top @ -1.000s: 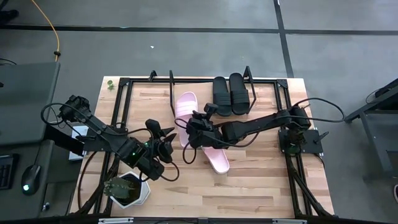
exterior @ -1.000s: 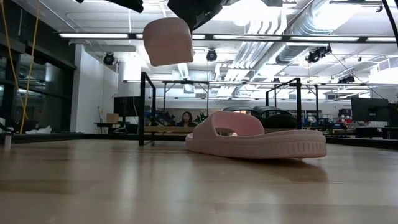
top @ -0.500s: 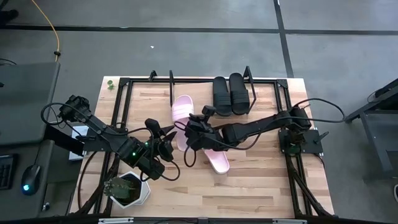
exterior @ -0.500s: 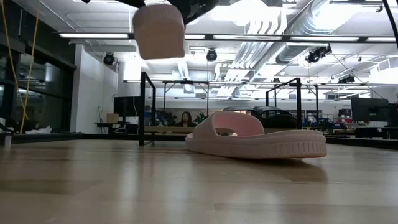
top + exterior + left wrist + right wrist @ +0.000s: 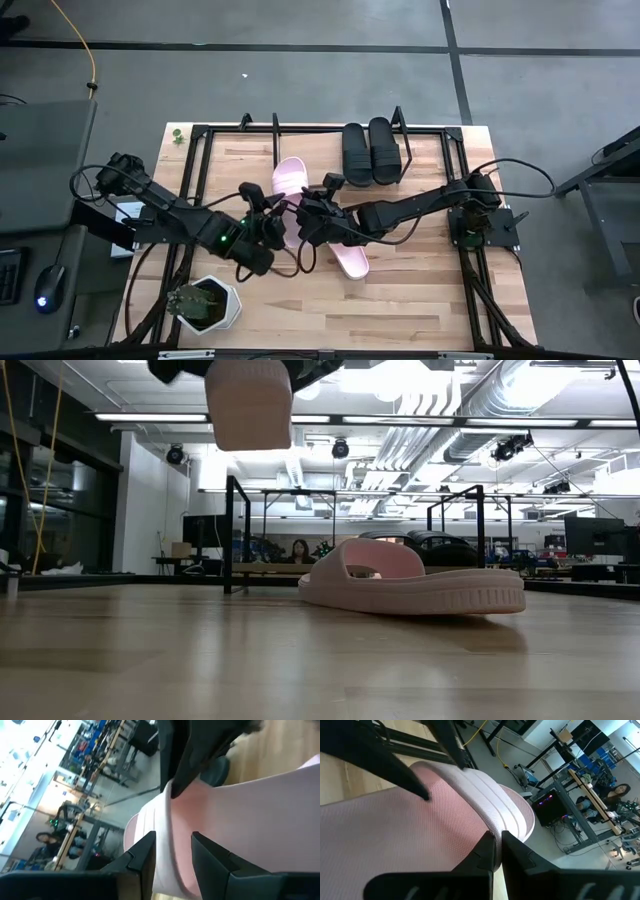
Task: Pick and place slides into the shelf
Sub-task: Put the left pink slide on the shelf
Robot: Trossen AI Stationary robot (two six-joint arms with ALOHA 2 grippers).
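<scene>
I see pale pink slide (image 5: 288,186) w/ ribbed strap, lifted, long axis toward shelf (image 5: 335,143); right gripper (image 5: 306,215) fingers pinching it, left gripper fingers still open at it.

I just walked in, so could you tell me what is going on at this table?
The right arm holds one pink slide in the air above the table: the right gripper is shut on it, and the left gripper is at it, still part open. The other pink slide lies on the table. Two black slides already sit on the shelf.
</scene>
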